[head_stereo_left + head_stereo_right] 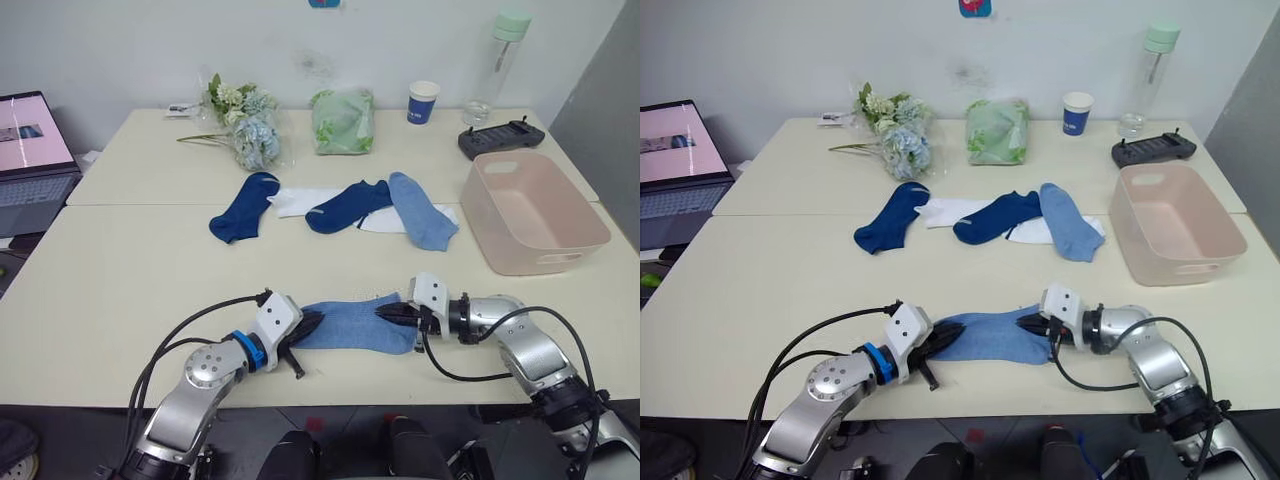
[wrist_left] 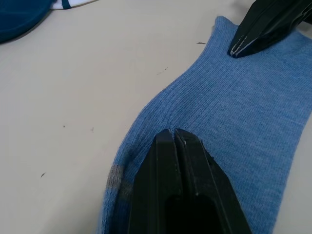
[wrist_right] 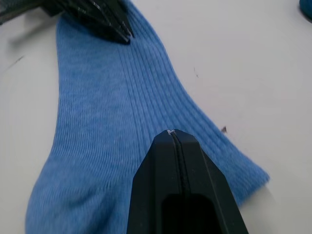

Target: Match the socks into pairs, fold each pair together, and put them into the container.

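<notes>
My two arms: silver-grey metal links, looped black cables. The left arm point(image 1: 215, 368) carries a blue ring. Each wrist has a white block and black tapered fingers point(image 2: 178, 185).

Two light blue socks lie on the worktop point(image 1: 120, 280): one near the front edge point(image 1: 355, 322), one further back point(image 1: 422, 210). Two dark navy socks point(image 1: 243, 206) point(image 1: 347, 205) and one pink container point(image 1: 530, 210) are there. White socks point(image 1: 300, 201) are partly covered; their count cannot be told.

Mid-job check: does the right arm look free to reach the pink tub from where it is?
Probably yes. The pink tub sits on its side with bare table between, but the right gripper is shut on the light blue sock, as is the left gripper.
</notes>
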Controlling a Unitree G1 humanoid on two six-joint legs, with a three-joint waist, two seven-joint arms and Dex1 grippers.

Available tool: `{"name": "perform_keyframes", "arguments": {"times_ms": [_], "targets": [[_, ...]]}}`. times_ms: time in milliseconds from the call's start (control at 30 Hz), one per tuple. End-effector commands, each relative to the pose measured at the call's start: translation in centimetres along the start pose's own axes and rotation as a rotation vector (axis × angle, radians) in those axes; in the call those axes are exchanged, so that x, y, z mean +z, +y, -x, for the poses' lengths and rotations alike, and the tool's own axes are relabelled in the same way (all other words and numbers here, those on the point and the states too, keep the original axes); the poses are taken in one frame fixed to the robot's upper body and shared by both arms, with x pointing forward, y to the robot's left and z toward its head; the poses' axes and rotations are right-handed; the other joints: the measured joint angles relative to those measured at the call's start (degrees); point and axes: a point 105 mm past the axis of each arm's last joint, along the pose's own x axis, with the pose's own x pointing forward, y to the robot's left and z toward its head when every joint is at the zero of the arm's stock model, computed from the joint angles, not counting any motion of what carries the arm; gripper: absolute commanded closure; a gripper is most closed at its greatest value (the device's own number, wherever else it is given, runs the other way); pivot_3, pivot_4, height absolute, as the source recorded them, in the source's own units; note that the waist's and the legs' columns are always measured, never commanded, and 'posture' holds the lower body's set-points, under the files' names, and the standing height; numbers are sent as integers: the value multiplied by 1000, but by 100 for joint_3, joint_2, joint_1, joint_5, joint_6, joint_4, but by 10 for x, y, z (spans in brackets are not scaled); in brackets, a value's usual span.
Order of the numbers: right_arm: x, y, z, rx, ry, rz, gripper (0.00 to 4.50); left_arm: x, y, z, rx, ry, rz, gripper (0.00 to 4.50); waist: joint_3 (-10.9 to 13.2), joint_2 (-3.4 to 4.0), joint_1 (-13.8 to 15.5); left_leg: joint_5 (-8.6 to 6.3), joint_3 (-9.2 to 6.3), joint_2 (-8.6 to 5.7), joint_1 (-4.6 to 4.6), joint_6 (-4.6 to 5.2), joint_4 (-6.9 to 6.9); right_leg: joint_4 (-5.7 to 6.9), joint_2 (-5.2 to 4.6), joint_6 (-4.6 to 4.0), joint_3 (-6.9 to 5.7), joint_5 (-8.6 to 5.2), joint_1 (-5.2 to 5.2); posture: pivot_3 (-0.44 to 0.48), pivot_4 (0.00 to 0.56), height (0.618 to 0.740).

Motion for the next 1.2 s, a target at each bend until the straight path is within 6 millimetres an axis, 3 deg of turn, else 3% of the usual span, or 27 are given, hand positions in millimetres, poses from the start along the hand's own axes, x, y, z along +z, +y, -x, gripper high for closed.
{"name": "perform_keyframes", "arguments": {"times_ms": [33, 100, 200, 267, 333, 400, 500, 733, 800, 933, 1067, 1133, 1200], "targets": [[5, -6, 17, -16, -37, -13, 4500, 36, 15, 15, 48, -180, 92, 4483, 1, -2, -6, 0, 0, 2, 0, 0, 0, 1, 1, 0, 0, 0, -1, 0, 150, 740], [33, -11, 24, -9, -182, -24, 4500, 56, 15, 19, 27, -261, 126, 4483, 3, -4, -1, 0, -6, 7, -8, 0, 2, 3, 1, 0, -2, 0, -6, 0, 150, 740], [62, -11, 30, 44, -273, -2, 4500, 63, 7, 21, -60, -237, 86, 4483, 3, -3, -22, 0, -2, 10, -9, -1, 4, 5, 0, -1, 3, 1, -8, 0, 150, 740], [64, -9, 29, 58, -257, 2, 4500, 58, 2, 21, -92, -197, 87, 4483, 3, -2, -20, 0, -2, 6, -7, -1, 2, 2, 0, -1, 1, 1, -7, 0, 150, 740], [66, -7, 17, 47, -260, 5, 4500, 45, -11, 19, -158, -113, 46, 4483, 2, -5, -11, 0, -5, 3, -8, -1, -1, -1, 1, 0, -2, 0, -6, 0, 150, 740], [61, -2, 4, 51, -241, -15, 4500, 34, -9, 16, -132, -62, 43, 4483, 3, -4, -9, 0, -4, 1, -10, -1, -3, -2, 2, 0, -1, 0, -9, 0, 150, 740], [54, 0, -5, 12, -229, -25, 4500, 26, 0, 15, -73, -47, 95, 4483, 3, -4, 2, 0, -6, 3, -10, -1, -2, 1, 1, 0, 0, 0, -10, 0, 150, 740], [44, 2, -3, -13, -215, -90, 4500, 24, 16, 13, 17, -81, 165, 4483, 3, -4, 5, 0, -7, 2, -10, -1, -2, 1, 0, 0, -1, 0, -10, 0, 150, 740], [43, -2, 0, -46, -219, -99, 4130, 31, 34, 14, 123, -142, 170, 4500, 3, -4, 8, 0, -8, 3, -10, -1, -2, 0, 0, 0, -1, 0, -10, 0, 150, 740], [39, -13, 8, -112, -203, -132, 2852, 34, 50, 13, 198, -163, 125, 3554, 2, -4, 6, 0, -4, 2, -9, -2, 3, 4, -1, -1, 1, 0, -10, 0, 150, 740], [26, -23, 17, -188, -154, -184, 1487, 27, 45, 11, 159, -131, 93, 2331, 3, -4, 9, 0, -3, 0, -10, -2, -1, 1, -1, -1, 2, 0, -11, 0, 150, 740], [15, -23, 19, -199, -109, -238, 752, 28, 51, 20, 191, -142, 123, 1625, 3, -4, 7, 0, -4, 1, -12, -2, 0, -1, -1, -1, 1, 0, -11, 0, 150, 740], [9, -23, 23, -241, -91, -282, 752, 27, 50, 37, 216, -154, 168, 1059, 3, -4, -8, 0, -4, 3, -11, -2, -1, 1, -1, -1, 2, 0, -14, 0, 150, 740]]}}
